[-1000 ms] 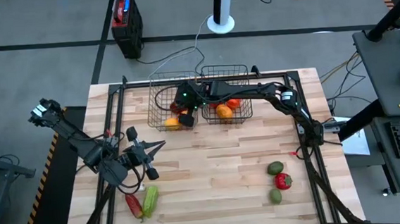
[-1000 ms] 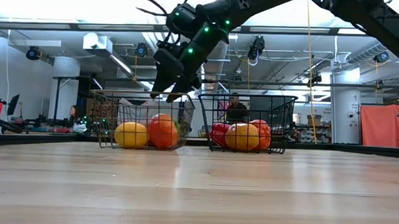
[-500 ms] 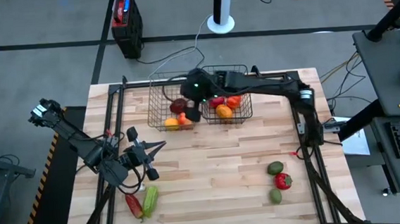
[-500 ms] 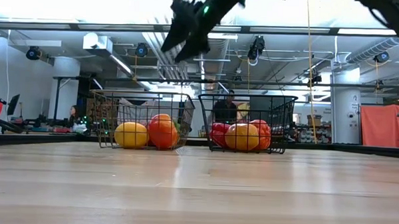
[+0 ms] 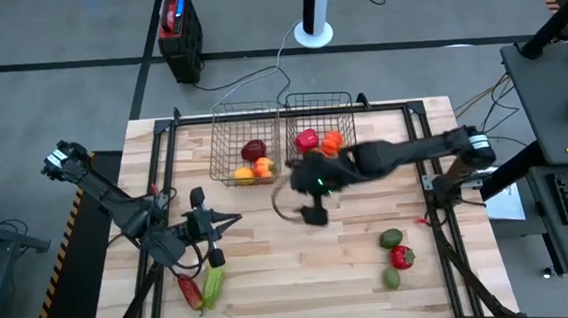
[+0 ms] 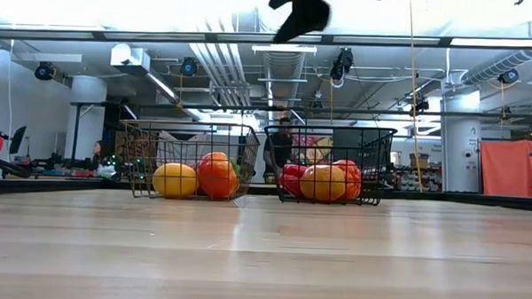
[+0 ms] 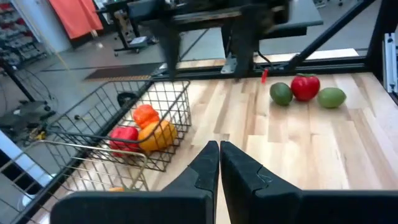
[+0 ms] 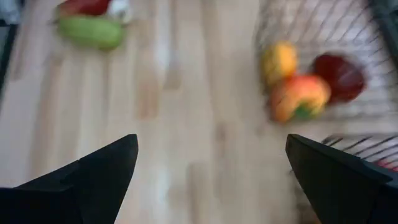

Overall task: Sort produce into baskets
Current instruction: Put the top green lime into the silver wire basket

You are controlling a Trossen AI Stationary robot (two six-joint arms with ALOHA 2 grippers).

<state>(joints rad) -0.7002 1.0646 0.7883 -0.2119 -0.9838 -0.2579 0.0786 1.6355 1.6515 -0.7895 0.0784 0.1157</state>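
Two wire baskets stand side by side at the table's far edge, the left basket (image 5: 229, 143) and the right basket (image 5: 340, 123). The left one holds dark red, orange and yellow produce (image 5: 258, 161). The right one holds a red pepper (image 5: 307, 139) and an orange piece (image 5: 332, 142). My right gripper (image 5: 299, 208) hangs open and empty over the table's middle, high up in the low view (image 6: 297, 9). My left gripper (image 5: 230, 221) is shut and empty at the left, fingertips together (image 7: 219, 148). A red pepper (image 5: 189, 289) and a long green piece (image 5: 212, 282) lie near the front left.
Two green pieces (image 5: 392, 238) (image 5: 392, 279) and a red one (image 5: 401, 258) lie on the wood at the front right. A black and red box (image 5: 179, 26) stands on the floor beyond the table. Bare wood (image 5: 302, 268) spreads between the two loose groups.
My right gripper has risen out of the left basket and swung toward the table's near edge and right, to above the middle, staying open. My left gripper has rolled a little in place.
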